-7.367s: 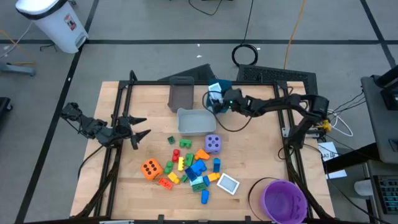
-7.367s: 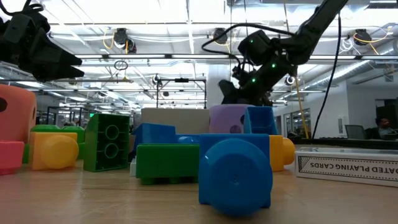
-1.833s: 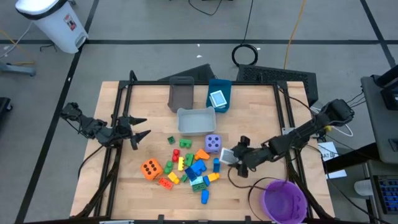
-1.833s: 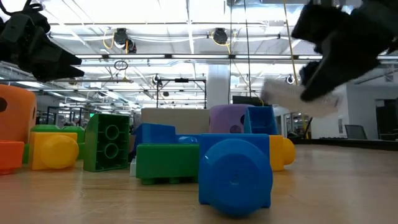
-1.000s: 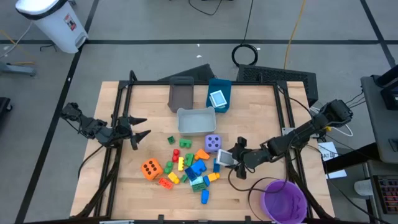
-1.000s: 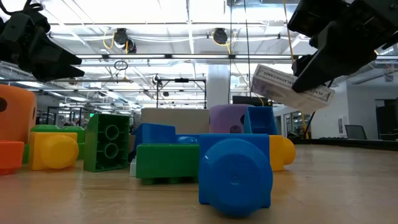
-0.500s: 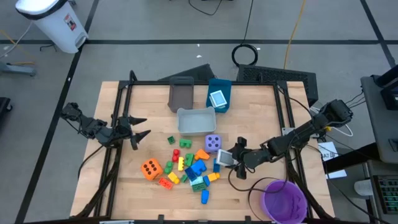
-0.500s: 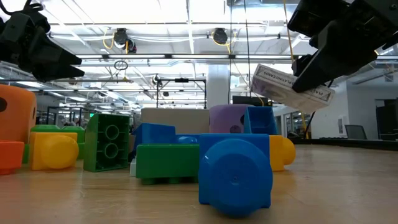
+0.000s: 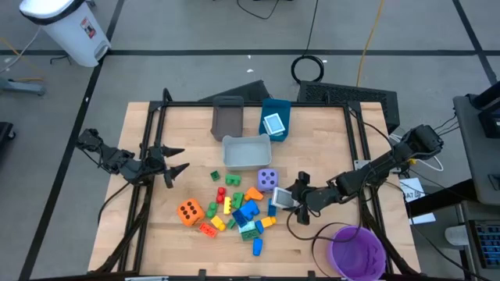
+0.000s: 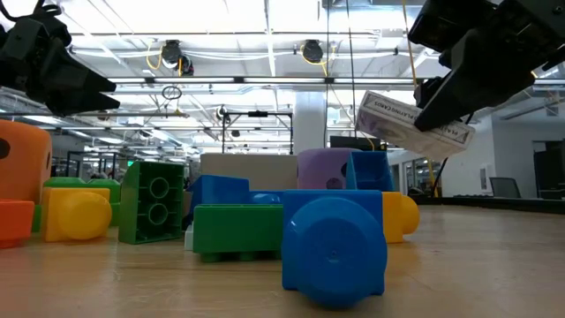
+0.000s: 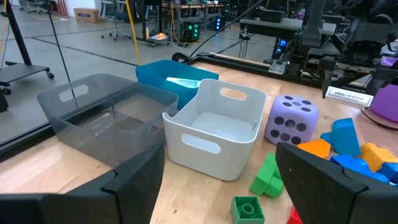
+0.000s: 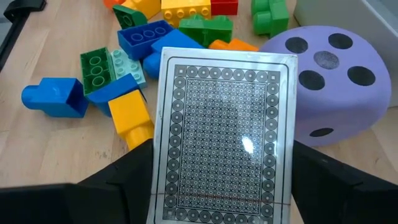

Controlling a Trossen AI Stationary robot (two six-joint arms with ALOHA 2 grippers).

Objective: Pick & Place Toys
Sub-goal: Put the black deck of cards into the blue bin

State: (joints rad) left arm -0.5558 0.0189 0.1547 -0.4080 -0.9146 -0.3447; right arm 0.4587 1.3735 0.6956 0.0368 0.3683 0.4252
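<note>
My right gripper [image 9: 291, 200] is shut on a white-teal card-box tile [image 12: 224, 146], held above the table just right of the brick pile [image 9: 238, 209] and near the purple die [image 9: 267, 180]. The tile also shows in the low view [image 10: 413, 124]. The orange die [image 9: 188, 211] stands at the pile's left. A second tile [image 9: 273, 123] lies in the blue bin [image 9: 275, 109]. My left gripper [image 9: 178, 160] is open and empty over the table's left part. My right gripper pinches the tile between its two fingers [image 12: 127, 177], on its two long side edges [image 12: 155, 186] near the end closest to the wrist. The fingers come slanting down from the table's right. The tile is lifted clear, patterned face up, slightly tilted.
A dark grey bin [image 9: 228, 119], the blue bin and a light grey bin [image 9: 247, 151] stand at the table's far middle. A round purple bowl [image 9: 357, 251] sits at the near right corner. Bare wood lies at the near left and to the right of the pile.
Over a second ago my right gripper came a little toward the brick pile with the tile lifted. Since then it has held still, and the tile stays clear of the table.
</note>
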